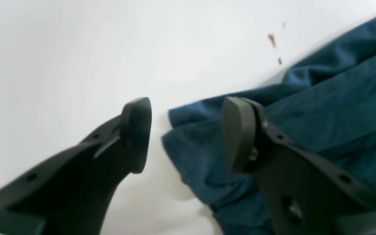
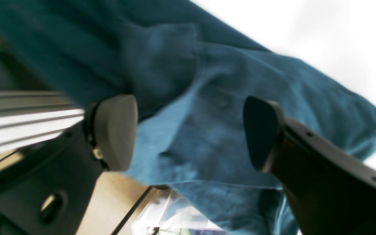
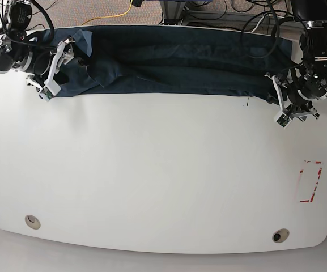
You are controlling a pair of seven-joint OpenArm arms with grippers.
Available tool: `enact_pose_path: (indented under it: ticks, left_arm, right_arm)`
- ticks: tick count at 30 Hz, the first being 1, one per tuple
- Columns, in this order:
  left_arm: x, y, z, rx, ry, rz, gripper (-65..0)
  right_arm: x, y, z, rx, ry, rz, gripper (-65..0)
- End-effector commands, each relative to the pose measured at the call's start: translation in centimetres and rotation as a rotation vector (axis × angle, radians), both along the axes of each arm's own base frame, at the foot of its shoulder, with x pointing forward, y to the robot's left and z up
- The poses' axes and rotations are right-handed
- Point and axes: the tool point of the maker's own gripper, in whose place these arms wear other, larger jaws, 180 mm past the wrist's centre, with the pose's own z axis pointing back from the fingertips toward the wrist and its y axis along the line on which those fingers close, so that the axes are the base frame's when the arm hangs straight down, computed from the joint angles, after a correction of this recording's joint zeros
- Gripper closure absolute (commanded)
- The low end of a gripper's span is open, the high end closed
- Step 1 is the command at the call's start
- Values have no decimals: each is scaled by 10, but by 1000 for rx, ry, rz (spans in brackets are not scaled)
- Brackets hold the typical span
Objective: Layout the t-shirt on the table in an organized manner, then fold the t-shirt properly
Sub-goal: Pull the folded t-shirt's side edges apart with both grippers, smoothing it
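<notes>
The dark blue t-shirt (image 3: 174, 68) lies stretched in a long wrinkled band along the far edge of the white table (image 3: 152, 170). My right gripper (image 3: 55, 68) is at its left end in the base view. In the right wrist view the right gripper (image 2: 188, 132) is open, with the bunched t-shirt (image 2: 207, 65) just beyond its fingers. My left gripper (image 3: 277, 101) sits at the shirt's other end. Up close the left gripper (image 1: 188, 133) is open, straddling a folded corner of the t-shirt (image 1: 321, 107); one finger is over bare table, the other over cloth.
A red tape rectangle (image 3: 309, 181) marks the table's right side. Two grommet holes (image 3: 33, 221) (image 3: 280, 235) sit near the front edge. Cables (image 3: 231, 17) lie beyond the far edge. Brown specks (image 1: 272, 39) dot the table near the shirt. A metal rail (image 2: 11, 114) runs below the table's edge.
</notes>
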Motion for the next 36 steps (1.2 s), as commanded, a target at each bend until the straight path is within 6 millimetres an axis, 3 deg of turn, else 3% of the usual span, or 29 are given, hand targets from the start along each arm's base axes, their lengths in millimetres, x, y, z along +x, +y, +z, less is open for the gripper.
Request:
enact_pose_path:
  ticks: [1, 6, 12, 18, 24, 36]
  left_arm:
    - [10, -2, 19, 2, -64, -18, -325]
    - [11, -3, 21, 4, -72, -22, -325]
    - [11, -3, 21, 4, -72, -22, -325]
    - [11, -3, 20, 4, -69, -20, -325]
    - [11, -3, 20, 3, -68, -20, -325]
    - [12, -3, 21, 3, -72, -20, -325]
  right_arm:
    - [3, 1, -5, -20, -9, -31, -480]
    - [8, -4, -15, -81, -36, -84, -444]
    - [9, -11, -19, -128, -72, -111, -279]
    - [9, -4, -22, -104, -77, -124, -136]
    - [-4, 10, -30, -61, -44, -135, -124]
    - [-32, 57, -43, 4, 31, -11, -122]
